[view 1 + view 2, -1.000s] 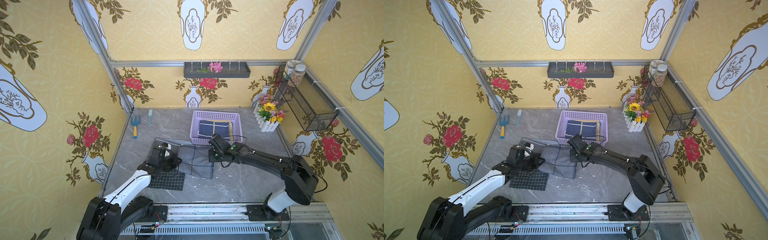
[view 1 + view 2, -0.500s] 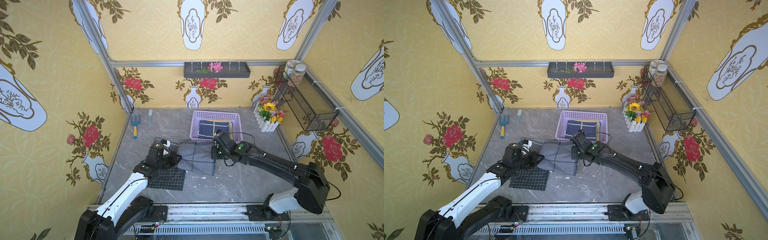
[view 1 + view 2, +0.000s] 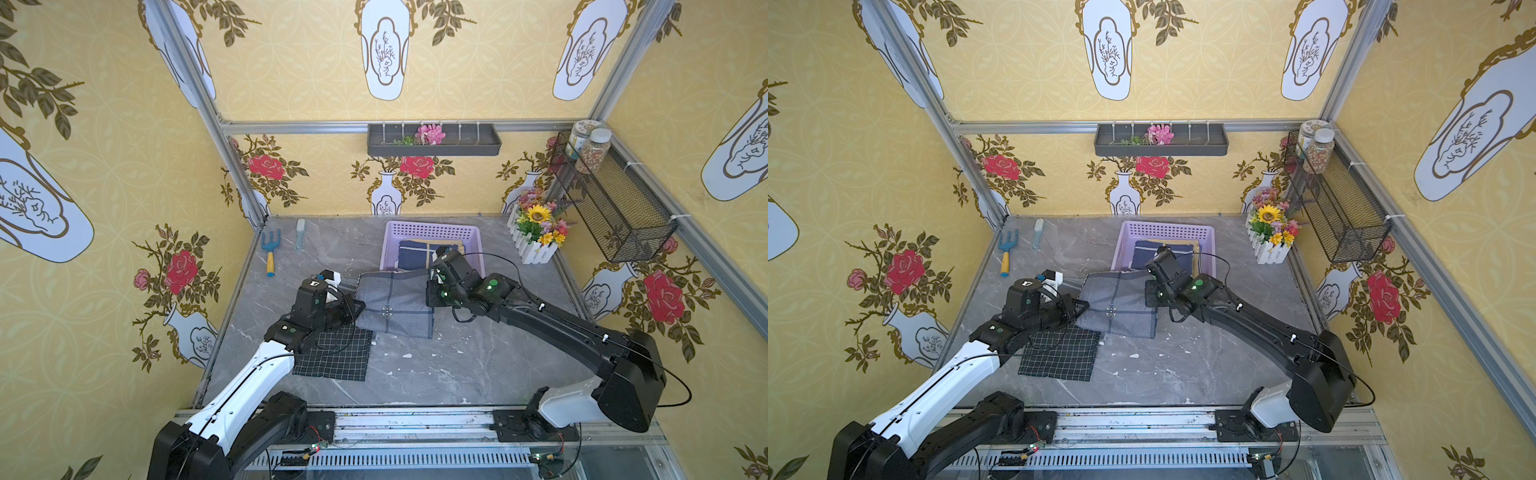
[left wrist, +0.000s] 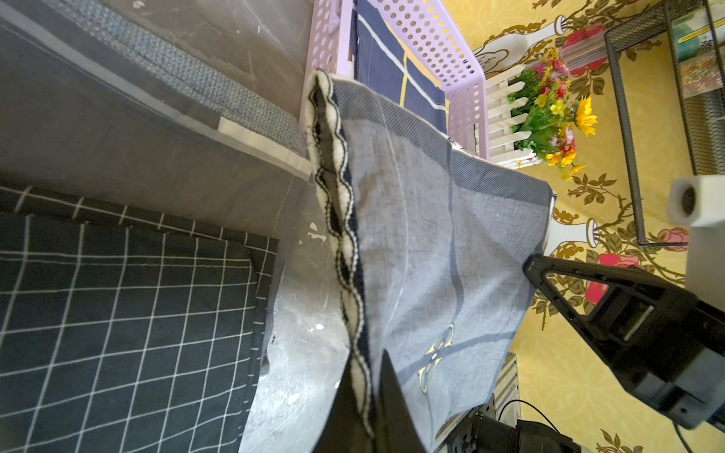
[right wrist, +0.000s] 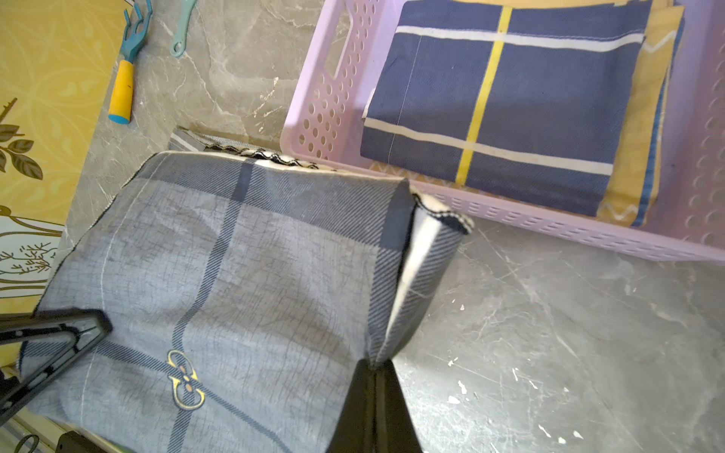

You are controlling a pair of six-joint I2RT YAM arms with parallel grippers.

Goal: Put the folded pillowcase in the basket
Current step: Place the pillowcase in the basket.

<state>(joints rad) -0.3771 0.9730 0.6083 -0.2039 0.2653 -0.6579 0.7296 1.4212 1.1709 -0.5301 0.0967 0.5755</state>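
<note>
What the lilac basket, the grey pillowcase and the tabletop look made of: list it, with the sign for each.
Lilac basket: likely moulded plastic, smooth, slightly glossy; punched holes and a moulded handle slot.
Grey pillowcase: woven cloth, matte; visible weave, stitch lines, soft drape; fuzzy cream inside at the edge.
Tabletop: marble look, low sheen, pale veins; stone or printed laminate, cannot tell.

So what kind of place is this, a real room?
Probably a mock-up: a robot test booth dressed as a home. Wallpapered panels sit in an aluminium frame, two arms are mounted on a rail, and props like the basket and flowers decorate it.
</note>
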